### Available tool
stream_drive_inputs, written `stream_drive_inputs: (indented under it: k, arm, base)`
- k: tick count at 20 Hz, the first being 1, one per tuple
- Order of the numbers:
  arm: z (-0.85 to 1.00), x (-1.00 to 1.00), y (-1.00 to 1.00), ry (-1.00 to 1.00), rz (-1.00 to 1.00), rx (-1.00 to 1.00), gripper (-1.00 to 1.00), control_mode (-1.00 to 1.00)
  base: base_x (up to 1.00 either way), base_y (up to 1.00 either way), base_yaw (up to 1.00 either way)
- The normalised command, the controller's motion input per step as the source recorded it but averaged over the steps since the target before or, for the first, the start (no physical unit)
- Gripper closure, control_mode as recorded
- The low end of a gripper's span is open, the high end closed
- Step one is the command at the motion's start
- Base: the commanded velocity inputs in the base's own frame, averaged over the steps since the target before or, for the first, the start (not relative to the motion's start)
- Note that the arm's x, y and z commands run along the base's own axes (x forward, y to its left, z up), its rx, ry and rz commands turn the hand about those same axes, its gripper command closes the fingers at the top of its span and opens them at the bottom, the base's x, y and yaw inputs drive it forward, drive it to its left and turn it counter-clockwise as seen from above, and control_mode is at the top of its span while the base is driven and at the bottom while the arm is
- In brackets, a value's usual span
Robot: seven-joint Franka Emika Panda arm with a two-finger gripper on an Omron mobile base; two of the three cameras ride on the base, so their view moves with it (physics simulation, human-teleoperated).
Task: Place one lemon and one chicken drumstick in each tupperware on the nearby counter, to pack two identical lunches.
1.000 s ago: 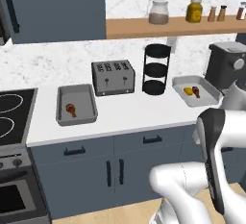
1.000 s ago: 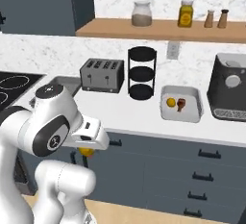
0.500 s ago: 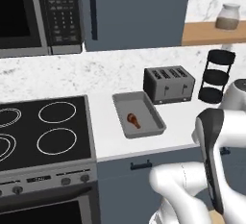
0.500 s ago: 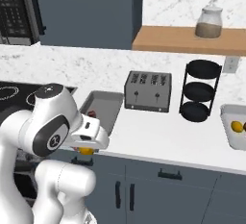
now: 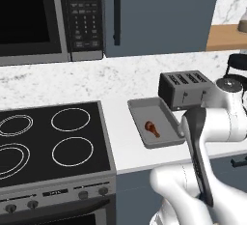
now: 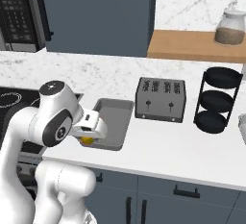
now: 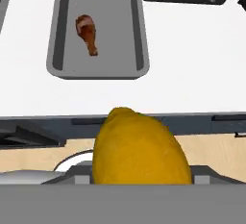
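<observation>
A lemon [image 7: 139, 148] is held clamped in the gripper [image 6: 89, 139], above counter height just in front of the counter [image 6: 192, 155] edge, near the tupperware [image 5: 161, 110] but not yet over it. One chicken drumstick [image 5: 152, 128] is seen lying inside that tray, towards its stove-side half; the toaster [image 6: 160, 99] sits just beside the tray's far corner.

Step in hand, as judged: lemon to be carried over the rim, then set down in the bare part of the tray. To be done well: hand should be brought straight fwd over the counter edge so fruit is centred over the free floor, away from the drumstick. Release should be made low, since a round lemon is likely to roll and could bounce out over the shallow rim. Jaws to be opened only once the fruit is close to the tray floor.
</observation>
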Motion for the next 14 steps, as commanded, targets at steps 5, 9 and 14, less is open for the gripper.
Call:
stream_drive_inputs:
  k: [5, 9, 14]
  arm:
    - [-0.08, 0.91, 0.32, -0.26, 0.00, 0.00, 1.00, -1.00]
    - [-0.22, 1.00, 0.25, -0.21, 0.00, 0.03, 1.00, -1.00]
    - [-0.10, 1.00, 0.06, 0.14, -0.01, 0.02, 1.00, -1.00]
  base:
    - [0.00, 0.00, 0.00]
    - [0.00, 0.00, 0.00]
    - [0.00, 0.00, 0.00]
